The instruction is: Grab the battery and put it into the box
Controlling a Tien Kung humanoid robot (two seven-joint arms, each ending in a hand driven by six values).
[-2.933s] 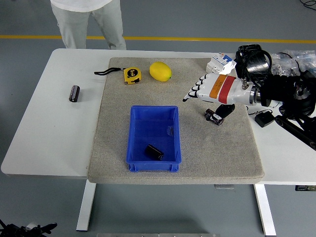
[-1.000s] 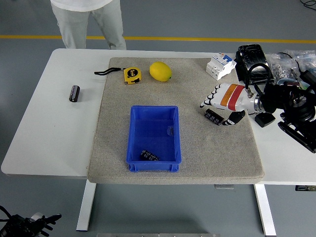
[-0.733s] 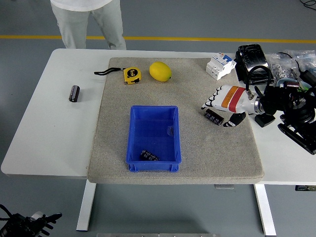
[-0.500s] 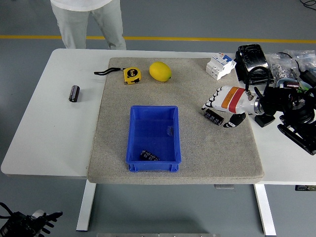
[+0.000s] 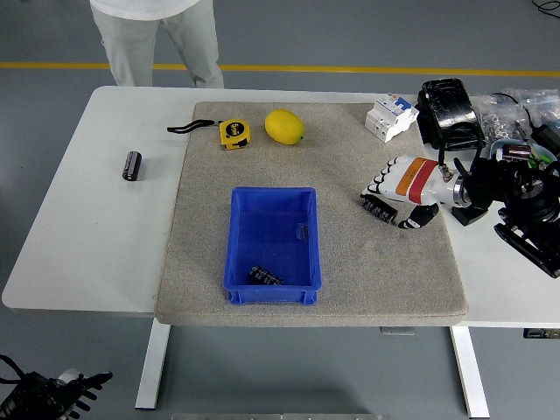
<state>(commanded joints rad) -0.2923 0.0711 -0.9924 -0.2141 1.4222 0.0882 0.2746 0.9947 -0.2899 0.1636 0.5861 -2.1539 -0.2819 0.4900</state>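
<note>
A white rectangular table (image 5: 79,227) fills most of the view, with a large grey felt-like mat (image 5: 350,262) covering its middle. A person in pale trousers (image 5: 157,39) stands at the far side, hands out of sight. On the right, the robot's black right arm (image 5: 516,188) reaches in over the mat's right edge. Near the mat's front sits an open blue plastic box (image 5: 271,203); one small dark cylindrical battery (image 5: 264,276) lies inside it, close to the near wall. The robot's white right hand with an orange and red band (image 5: 401,184) rests low on the mat, fingers pointing left and curved over a second dark battery (image 5: 378,207), the thumb curled at the battery's near side. The fingers look loosely cupped around it; whether they truly grip it cannot be told. At the mat's far edge lie a yellow lemon-shaped fruit (image 5: 284,126) and, just to its left, a yellow tape measure with a black strap (image 5: 233,133). A white block-shaped electrical part (image 5: 389,115) sits at the mat's far right corner. A third dark cylinder (image 5: 131,164) lies alone on the bare table, well left of the mat.
</note>
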